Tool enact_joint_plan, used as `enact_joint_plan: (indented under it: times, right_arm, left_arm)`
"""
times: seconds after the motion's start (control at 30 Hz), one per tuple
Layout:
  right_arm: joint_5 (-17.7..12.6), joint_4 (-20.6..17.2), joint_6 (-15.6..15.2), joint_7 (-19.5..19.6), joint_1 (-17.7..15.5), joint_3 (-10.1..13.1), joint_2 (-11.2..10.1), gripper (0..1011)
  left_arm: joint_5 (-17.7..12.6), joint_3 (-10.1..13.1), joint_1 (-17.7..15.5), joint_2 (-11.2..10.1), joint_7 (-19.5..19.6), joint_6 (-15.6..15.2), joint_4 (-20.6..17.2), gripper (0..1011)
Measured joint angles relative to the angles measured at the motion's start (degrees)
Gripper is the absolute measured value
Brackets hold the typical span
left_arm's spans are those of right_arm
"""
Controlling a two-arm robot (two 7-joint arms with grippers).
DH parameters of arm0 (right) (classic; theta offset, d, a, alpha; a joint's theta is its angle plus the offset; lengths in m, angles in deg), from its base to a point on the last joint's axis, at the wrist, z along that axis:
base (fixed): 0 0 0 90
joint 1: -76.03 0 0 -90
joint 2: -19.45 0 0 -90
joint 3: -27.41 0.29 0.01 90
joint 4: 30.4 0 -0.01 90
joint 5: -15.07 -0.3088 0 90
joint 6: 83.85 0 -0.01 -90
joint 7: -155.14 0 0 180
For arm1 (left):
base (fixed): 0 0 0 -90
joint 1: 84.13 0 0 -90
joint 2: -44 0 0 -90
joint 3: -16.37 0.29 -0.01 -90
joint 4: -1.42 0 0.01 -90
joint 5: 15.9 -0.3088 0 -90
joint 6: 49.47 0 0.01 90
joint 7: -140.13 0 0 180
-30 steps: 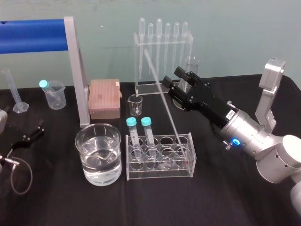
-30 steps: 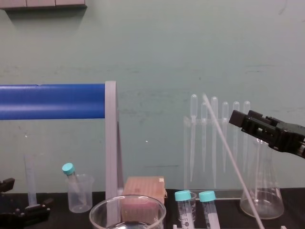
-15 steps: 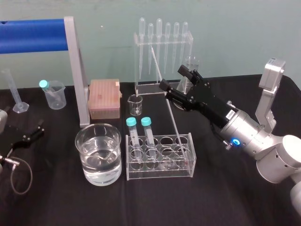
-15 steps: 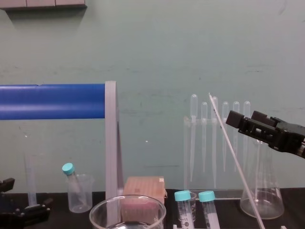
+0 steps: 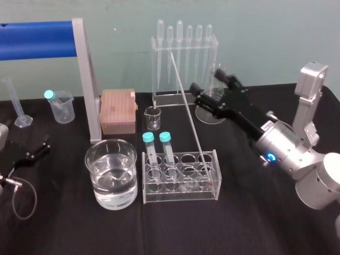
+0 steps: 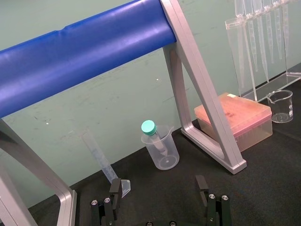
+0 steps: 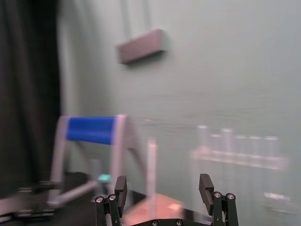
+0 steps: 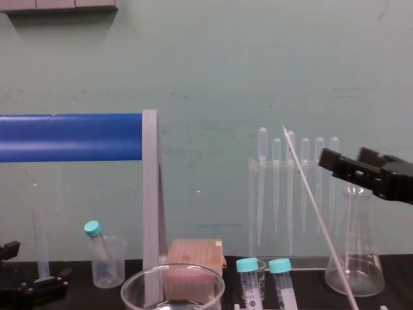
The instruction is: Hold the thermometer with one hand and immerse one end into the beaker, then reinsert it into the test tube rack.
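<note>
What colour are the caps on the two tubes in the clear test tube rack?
Turquoise; the caps show best in the head view.

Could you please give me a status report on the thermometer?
Right claw open beside thermometer, not gripping. Left claw open, parked at left. Thermometer leaning in rack. Path to beaker looks clear.

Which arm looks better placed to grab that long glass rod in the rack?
Right. The right gripper hovers open just beside the thermometer leaning in the rack; the left gripper sits far off to the left.
</note>
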Motion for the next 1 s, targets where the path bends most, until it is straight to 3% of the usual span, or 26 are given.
enact_joint_plan:
  times: [0.2,0.43,0.7,1.0]
  right_arm:
    - [9.12,-6.42,-4.46,15.21,-4.37,3.13,-0.37,1000]
    - [13.68,-8.65,-9.23,23.78,-7.88,5.95,0.19,1000]
    - [14.39,-5.91,-11.94,25.12,-8.78,7.07,1.60,1000]
    - [14.28,-1.81,-12.62,22.62,-7.77,7.37,3.16,1000]
  left_arm:
    - [0.00,0.00,0.00,0.00,0.00,0.00,0.00,1008]
    - [0.00,0.00,0.00,0.00,0.00,0.00,0.00,1008]
    - [0.00,0.00,0.00,0.00,0.00,0.00,0.00,1008]
    - [0.00,0.00,0.00,0.00,0.00,0.00,0.00,1008]
